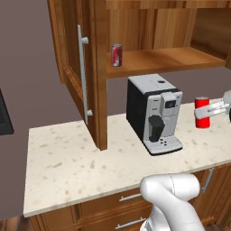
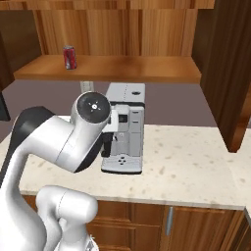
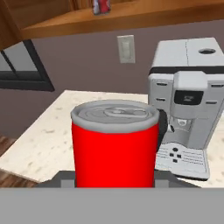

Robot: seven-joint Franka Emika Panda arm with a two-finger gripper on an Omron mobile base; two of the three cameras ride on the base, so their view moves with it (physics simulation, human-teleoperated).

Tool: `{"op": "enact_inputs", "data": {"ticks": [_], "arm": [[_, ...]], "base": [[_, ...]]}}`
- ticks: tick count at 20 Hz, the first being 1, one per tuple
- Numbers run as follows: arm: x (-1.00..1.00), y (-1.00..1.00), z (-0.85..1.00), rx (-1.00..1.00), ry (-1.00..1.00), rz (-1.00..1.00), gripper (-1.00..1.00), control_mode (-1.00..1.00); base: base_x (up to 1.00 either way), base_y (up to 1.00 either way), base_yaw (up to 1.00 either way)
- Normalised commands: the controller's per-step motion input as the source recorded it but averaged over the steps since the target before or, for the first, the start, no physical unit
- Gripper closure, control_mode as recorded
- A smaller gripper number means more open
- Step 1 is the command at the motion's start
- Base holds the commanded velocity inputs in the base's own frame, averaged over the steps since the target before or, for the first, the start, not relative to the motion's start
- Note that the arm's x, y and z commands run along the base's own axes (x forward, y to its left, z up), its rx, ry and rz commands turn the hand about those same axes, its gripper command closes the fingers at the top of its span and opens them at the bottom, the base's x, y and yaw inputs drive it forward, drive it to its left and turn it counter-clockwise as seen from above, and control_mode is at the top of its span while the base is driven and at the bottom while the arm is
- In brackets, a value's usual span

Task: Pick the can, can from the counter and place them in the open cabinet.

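My gripper (image 1: 209, 109) is shut on the plain bright red can (image 1: 203, 121) and holds it upright in the air above the counter (image 1: 76, 158), right of the coffee machine. In the hand view this can (image 3: 114, 146) sits close up between the fingers, silver top showing. The darker red can (image 1: 117, 55) stands upright at the left end of the open cabinet's plank shelf (image 1: 167, 59); it also shows in the right base view (image 2: 70, 57) and at the top of the hand view (image 3: 101, 6). The held can is lower than the shelf and in front of it.
A grey and black coffee machine (image 1: 154, 113) stands on the counter under the shelf. The open cabinet door (image 1: 72, 54) with its silver bar handle (image 1: 83, 76) juts out on the left; another door (image 2: 226, 68) hangs on the right. A wall outlet (image 3: 126, 49) sits behind.
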Motion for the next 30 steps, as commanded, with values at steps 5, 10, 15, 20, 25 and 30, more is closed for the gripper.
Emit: {"op": "enact_inputs", "data": {"ticks": [5,10,15,20,25,30], "arm": [[-0.05,-0.03,0.54,0.03,-0.26,0.0,1.0,-1.0],[-0.04,-0.01,0.51,0.02,-0.33,0.0,1.0,-1.0],[0.02,0.05,0.43,0.0,-0.13,-0.01,1.0,-1.0],[0.14,0.17,0.45,-0.04,0.0,-0.09,1.0,-1.0],[0.34,0.22,0.26,-0.04,0.0,-0.09,1.0,-1.0],[0.48,0.14,0.11,0.0,0.0,-0.03,1.0,-1.0]], "base": [[0.0,0.0,0.0],[0.0,0.0,0.0],[0.0,0.0,0.0],[0.0,0.0,0.0],[0.0,0.0,0.0],[0.0,0.0,0.0]]}}
